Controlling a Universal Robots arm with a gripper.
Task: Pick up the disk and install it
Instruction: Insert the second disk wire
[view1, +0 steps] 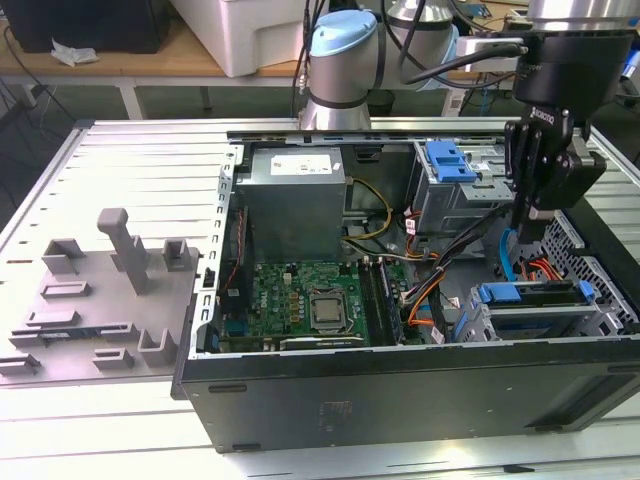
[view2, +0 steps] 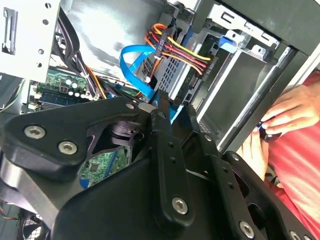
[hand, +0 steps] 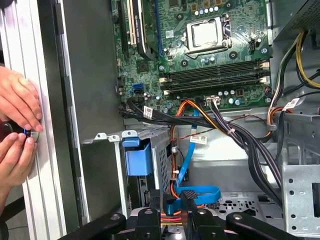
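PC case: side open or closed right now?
Open. The black tower computer case lies on its side, top face uncovered, with the green motherboard and grey power supply box exposed in the exterior view.

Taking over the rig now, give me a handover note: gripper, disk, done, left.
Gripper: hangs inside the open PC case, over the drive cage at the exterior view's right; partly open.
Disk: lies in that cage with its blue carrier bracket on top, below the gripper and apart from it.
Done: disk appears picked and placed in the cage; the grey fixture outside the case holds no disk.
Left: confirm it is fully seated, which can't be judged here.
Note: a person's hands are at the case's outer edge in the first wrist view.
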